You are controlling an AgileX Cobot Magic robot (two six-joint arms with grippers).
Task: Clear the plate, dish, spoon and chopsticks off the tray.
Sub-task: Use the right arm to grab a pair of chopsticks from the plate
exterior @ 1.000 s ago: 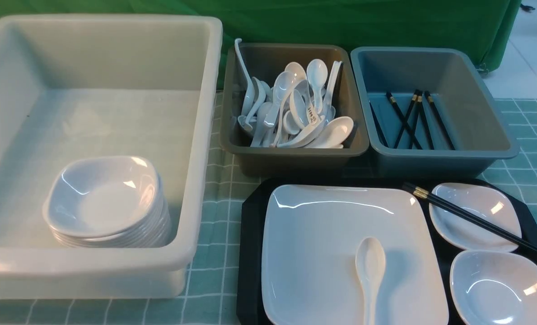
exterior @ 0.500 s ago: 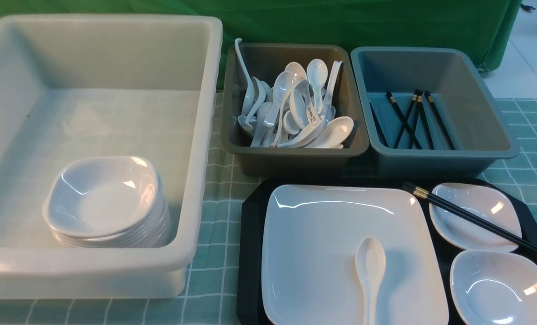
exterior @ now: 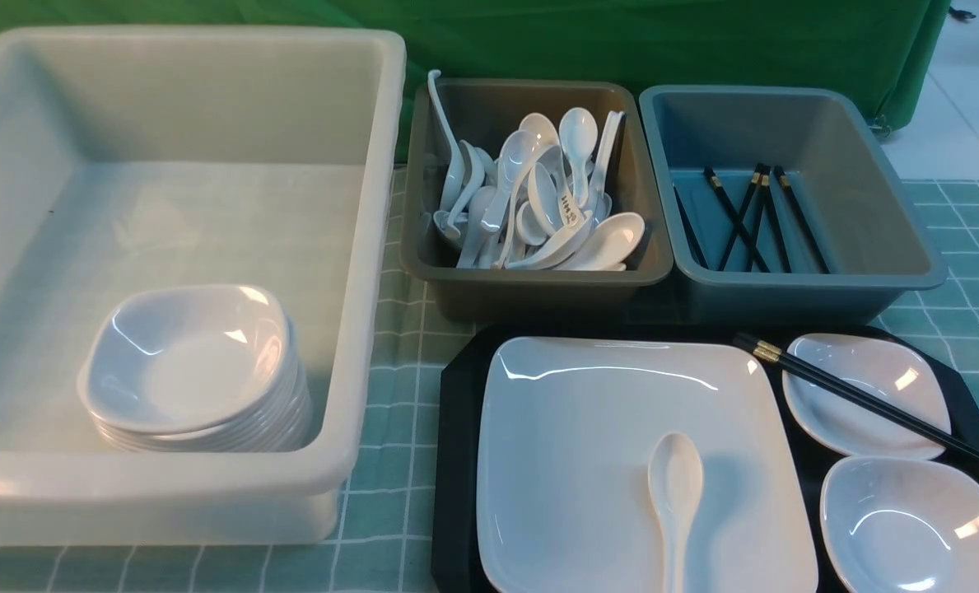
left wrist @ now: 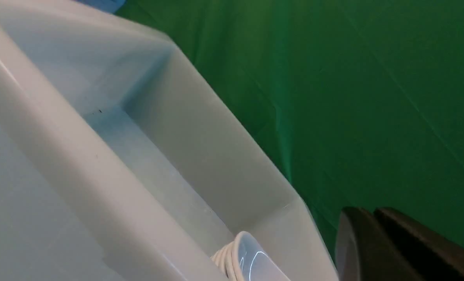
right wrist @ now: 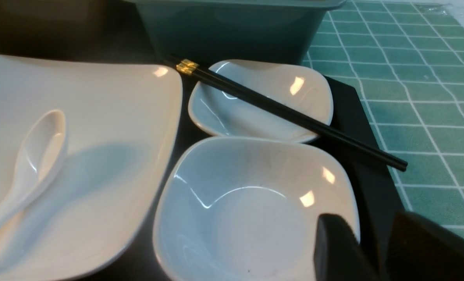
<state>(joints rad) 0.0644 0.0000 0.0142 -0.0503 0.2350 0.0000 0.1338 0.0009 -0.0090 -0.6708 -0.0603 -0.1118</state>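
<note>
near dish (right wrist: 251, 203) sits on the tray (right wrist: 372, 187). stiff, glossy, probably slippery: pinch its raised rim. right claw (right wrist: 376, 234) part-open, empty, beside it; left claw (left wrist: 366, 216) shut, empty.

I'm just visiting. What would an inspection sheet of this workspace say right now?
Surface: green checked cloth.
Job's things: plate with spoon lying on it, chopsticks across the far dish, near dish beside; all on the tray.
Clutter: white tub holding stacked dishes; brown tub with loose spoons; grey-blue tub with more chopsticks.
Grippers: left gripper shut, beside the white tub; right gripper open, over the near dish's corner.
Cables: nothing seen.
Surroundings: green backdrop, tiled floor.
</note>
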